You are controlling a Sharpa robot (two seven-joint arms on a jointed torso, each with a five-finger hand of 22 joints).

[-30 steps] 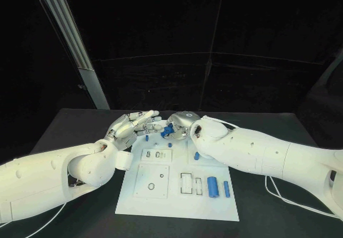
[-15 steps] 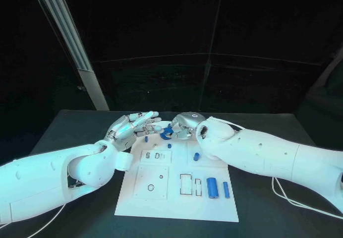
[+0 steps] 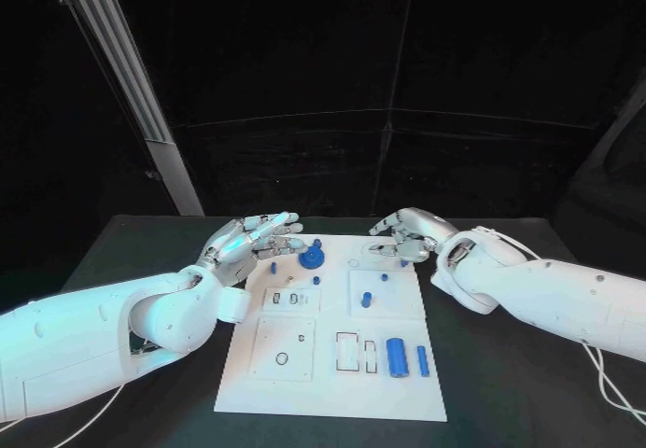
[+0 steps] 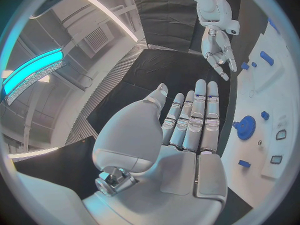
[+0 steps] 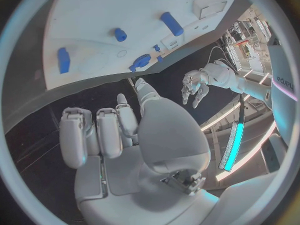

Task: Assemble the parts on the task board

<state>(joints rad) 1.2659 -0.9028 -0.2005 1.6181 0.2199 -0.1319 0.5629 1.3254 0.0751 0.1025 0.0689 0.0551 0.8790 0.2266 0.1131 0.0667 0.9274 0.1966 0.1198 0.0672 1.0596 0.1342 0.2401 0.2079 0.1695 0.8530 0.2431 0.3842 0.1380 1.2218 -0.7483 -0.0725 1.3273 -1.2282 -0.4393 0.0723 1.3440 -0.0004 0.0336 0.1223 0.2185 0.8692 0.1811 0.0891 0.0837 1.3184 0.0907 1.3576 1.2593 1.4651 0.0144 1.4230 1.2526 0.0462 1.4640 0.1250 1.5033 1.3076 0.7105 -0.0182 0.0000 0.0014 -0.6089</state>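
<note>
The white task board (image 3: 323, 383) lies in the middle of the black table. A round blue part with a knob (image 3: 313, 255) stands on the board's far left area, free of both hands; it also shows in the left wrist view (image 4: 245, 127) and the right wrist view (image 5: 142, 61). My left hand (image 3: 253, 239) hovers just left of it, fingers (image 4: 199, 110) straight and apart, holding nothing. My right hand (image 3: 408, 235) hangs over the board's far right corner, fingers loosely bent, empty. Small blue pegs (image 3: 366, 299) stand mid-board.
Two blue cylinders (image 3: 398, 357) lie side by side at the board's near right, beside rectangular slots (image 3: 349, 347). An oval hole (image 3: 283, 357) sits near left. A slanted metal post (image 3: 148, 131) rises behind the table's far left.
My right hand has let go of the round blue part and drawn back to the right. The part now stands on the board. My left hand has barely moved.
</note>
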